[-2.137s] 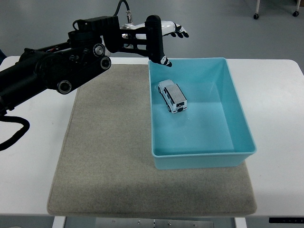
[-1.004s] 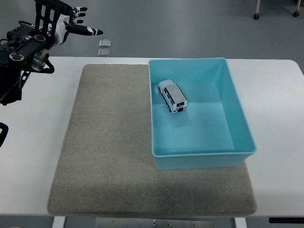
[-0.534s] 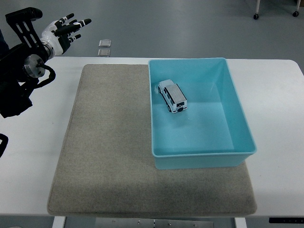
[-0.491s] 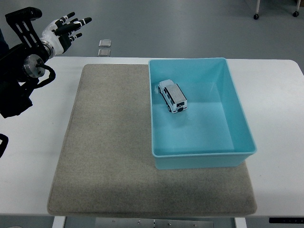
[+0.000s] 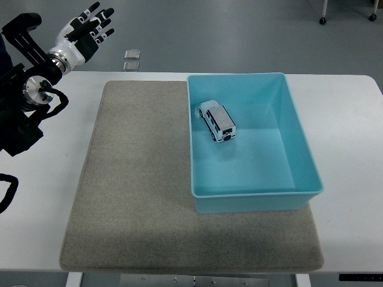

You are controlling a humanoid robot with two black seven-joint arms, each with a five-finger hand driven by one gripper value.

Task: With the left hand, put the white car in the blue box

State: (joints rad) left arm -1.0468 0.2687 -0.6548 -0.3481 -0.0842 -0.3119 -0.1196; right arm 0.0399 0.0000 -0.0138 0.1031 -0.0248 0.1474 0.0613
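Job looks basically done: white car (image 5: pixel 217 121) sits on its wheels inside the blue box (image 5: pixel 299 143), toward the far left part. Left hand (image 5: pixel 84 33) is up at the far left corner, well clear of the box, fingers (image 5: pixel 103 13) spread and empty. I'd guess all that's left is parking the arm off the worktop (image 5: pixel 350 161).

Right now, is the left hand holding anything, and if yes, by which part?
Nothing is held. The left hand is raised at the far left with fingers spread; the white car lies inside the blue box.
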